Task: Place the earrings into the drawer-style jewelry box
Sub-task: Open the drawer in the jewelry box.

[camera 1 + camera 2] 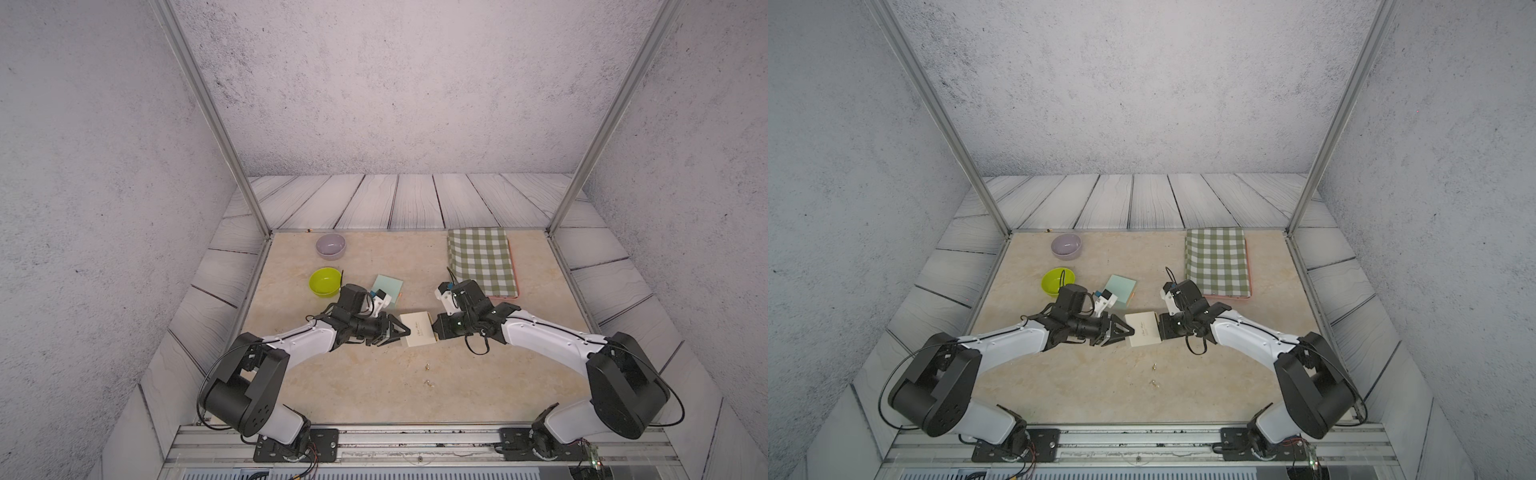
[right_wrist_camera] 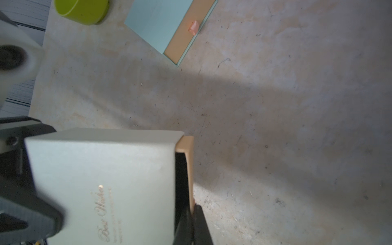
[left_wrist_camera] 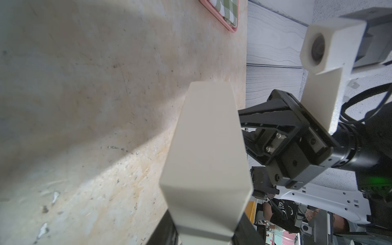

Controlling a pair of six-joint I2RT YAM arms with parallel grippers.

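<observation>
Two tiny gold-and-silver earrings (image 1: 428, 375) lying loose on the beige tabletop (image 1: 353, 374), glinting, one slightly nearer the boxes than the other; close together, apart from each other, well short of the cream jewelry box (image 1: 419, 329) and between the two arms. Too small for shape or clasp to be made out. Seen likewise in both top views (image 1: 1154, 375).

Cream jewelry box flat and square, gold script lettering on its lid (image 2: 101, 212), tan drawer (image 2: 187, 161) drawn out a little on the side toward the right arm, dark gap showing inside.

Left gripper (image 1: 400, 335) clamped on the cream sleeve, black fingers (image 3: 167, 231) on either side of its end. Right gripper (image 2: 194, 224) pinched tight on the drawer's front, thin black fingertips pressed together there.

Beyond the cream box: a pale blue box (image 1: 387, 288) with a tan drawer and a small pink pull tab (image 2: 194, 27), partly behind the left wrist. Green bowl (image 1: 325, 282) and lilac bowl (image 1: 331, 245) toward the left; checked cloth (image 1: 482, 259) on a pink tray (image 1: 513, 266) toward the right.
</observation>
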